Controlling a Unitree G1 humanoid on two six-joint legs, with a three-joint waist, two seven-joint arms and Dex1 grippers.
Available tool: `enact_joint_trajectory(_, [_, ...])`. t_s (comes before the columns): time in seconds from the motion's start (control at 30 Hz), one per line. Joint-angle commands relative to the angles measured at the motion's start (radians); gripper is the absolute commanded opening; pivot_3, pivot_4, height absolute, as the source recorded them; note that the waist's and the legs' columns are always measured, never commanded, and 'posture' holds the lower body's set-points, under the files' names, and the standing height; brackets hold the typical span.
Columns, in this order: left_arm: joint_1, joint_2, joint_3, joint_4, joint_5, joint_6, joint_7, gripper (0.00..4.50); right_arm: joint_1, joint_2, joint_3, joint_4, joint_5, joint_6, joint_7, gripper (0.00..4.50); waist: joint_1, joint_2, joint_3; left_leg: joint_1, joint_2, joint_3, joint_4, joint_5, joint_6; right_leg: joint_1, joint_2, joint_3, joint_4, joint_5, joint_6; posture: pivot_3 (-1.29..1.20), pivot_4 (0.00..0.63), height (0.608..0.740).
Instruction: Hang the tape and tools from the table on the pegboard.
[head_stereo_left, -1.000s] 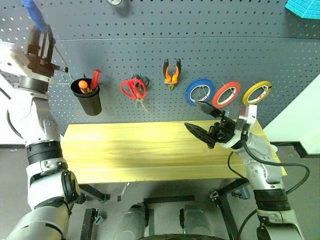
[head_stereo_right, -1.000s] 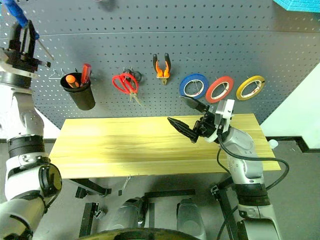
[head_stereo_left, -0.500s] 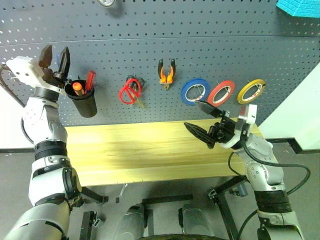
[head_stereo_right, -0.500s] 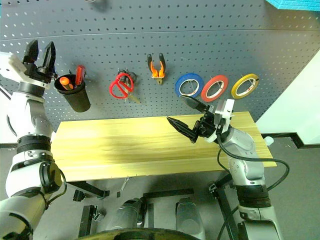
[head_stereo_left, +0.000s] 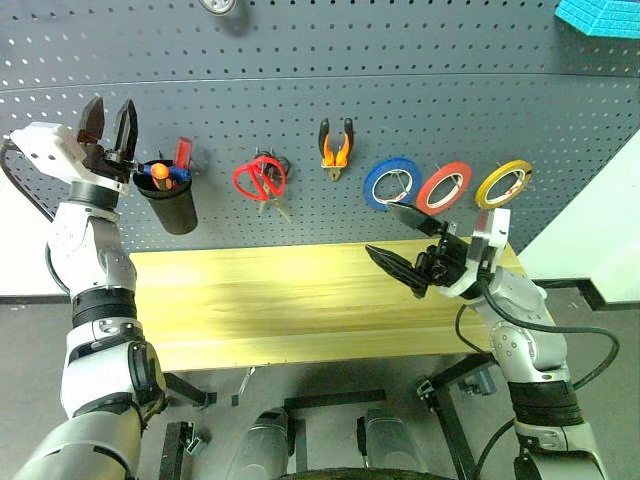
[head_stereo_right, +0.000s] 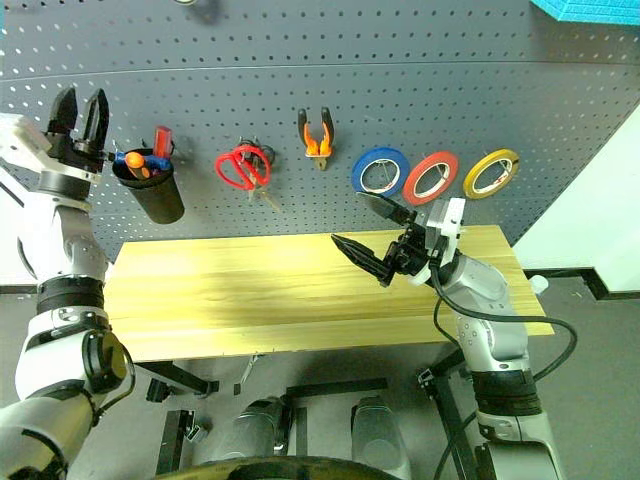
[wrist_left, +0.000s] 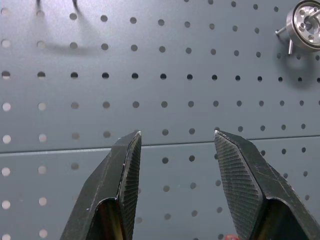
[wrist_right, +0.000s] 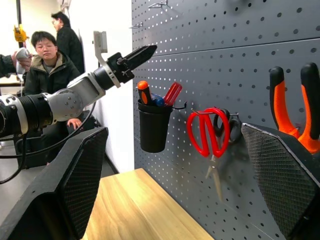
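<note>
Screwdriver lying across cup rim; left gripper hovering apart, empty, beside it; right gripper gaping, idling above table.

The table is light grained wood, the pegboard matt grey, the cup smooth black plastic.

Head views look down over the pegboard; wrist views face it close.
</note>
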Motion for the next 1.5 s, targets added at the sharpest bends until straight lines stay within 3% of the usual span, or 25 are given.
enact_joint_trajectory(0.03, [-0.014, 0.022, 0.016, -0.091, -0.031, 0.016, 0.004, 2.41, 0.004, -0.001, -0.007, -0.049, 0.006, -0.003, -0.002, 4.50, 0.000, 0.000, 0.000, 0.000, 0.000, 0.000, 0.000, 0.000, 0.000, 0.000, 0.000, 0.000, 0.000, 0.000, 0.000, -0.07, 0.040, 0.725])
enact_joint_trajectory(0.13, [0.005, 0.048, 0.014, -0.150, -0.063, 0.078, -0.041, 2.41, 0.010, -0.002, -0.009, -0.055, 0.005, -0.003, -0.005, 4.50, -0.002, 0.000, 0.000, 0.000, 0.000, 0.000, 0.000, 0.000, 0.000, 0.000, 0.000, 0.000, 0.000, 0.000, 0.000, -0.07, 0.042, 0.725])
enact_joint_trajectory(0.23, [0.038, 0.118, -0.025, -0.198, -0.027, 0.133, -0.099, 3.01, 0.022, -0.004, -0.007, -0.054, -0.001, -0.010, 0.000, 4.50, -0.007, 0.000, 0.000, 0.000, 0.000, 0.000, 0.000, 0.000, 0.000, 0.000, 0.000, 0.000, 0.000, 0.000, 0.000, -0.07, 0.045, 0.725])
enact_joint_trajectory(0.4, [0.044, 0.199, -0.013, -0.240, -0.010, 0.157, -0.095, 4.47, 0.030, -0.001, -0.006, -0.048, -0.005, -0.016, 0.004, 4.50, -0.002, 0.000, 0.000, 0.001, 0.000, 0.000, 0.000, 0.000, 0.000, -0.001, 0.000, 0.000, 0.002, 0.000, 0.000, -0.07, 0.045, 0.725])
enact_joint_trajectory(0.53, [0.130, 0.195, 0.045, -0.350, -0.133, 0.235, -0.150, 4.47, 0.038, 0.004, -0.005, -0.042, -0.012, -0.025, 0.007, 4.50, -0.001, 0.001, -0.001, 0.004, 0.000, 0.000, -0.001, 0.000, -0.001, 0.000, 0.000, 0.000, 0.001, 0.000, 0.000, -0.07, 0.043, 0.725])
enact_joint_trajectory(0.7, [0.459, 0.165, 0.069, -0.682, -0.310, 0.424, -0.240, 4.47, 0.074, -0.025, -0.032, -0.015, -0.032, -0.048, 0.027, 4.50, -0.005, 0.002, -0.002, 0.006, 0.002, 0.000, -0.005, 0.000, 0.000, 0.001, -0.001, 0.003, 0.000, 0.000, -0.001, -0.07, 0.041, 0.725])
enact_joint_trajectory(0.87, [0.839, 0.136, -0.008, -0.824, -0.165, 0.453, -0.250, 4.47, 0.139, -0.078, -0.069, 0.062, -0.076, -0.105, 0.072, 4.50, 0.002, 0.009, -0.008, 0.006, 0.002, 0.003, -0.005, -0.002, -0.002, 0.000, -0.002, 0.004, -0.002, -0.002, -0.005, -0.06, 0.040, 0.725])
enact_joint_trajectory(1.13, [0.949, -0.049, -0.135, -0.548, 0.144, 0.138, -0.133, 4.47, 0.223, -0.107, -0.085, 0.366, -0.227, -0.353, 0.126, 4.50, 0.030, 0.015, -0.030, 0.007, 0.005, 0.006, -0.002, -0.003, -0.003, 0.007, -0.004, 0.001, -0.008, -0.004, -0.008, -0.06, 0.026, 0.725])
enact_joint_trajectory(1.5, [0.890, -0.104, -0.187, -0.217, 0.250, -0.110, -0.061, 4.47, 0.189, -0.125, -0.148, 0.773, -0.302, -0.598, 0.088, 4.50, 0.025, 0.024, -0.046, 0.007, 0.002, 0.007, -0.004, -0.006, 0.001, 0.008, -0.005, 0.001, -0.014, -0.005, -0.006, -0.08, 0.021, 0.725])
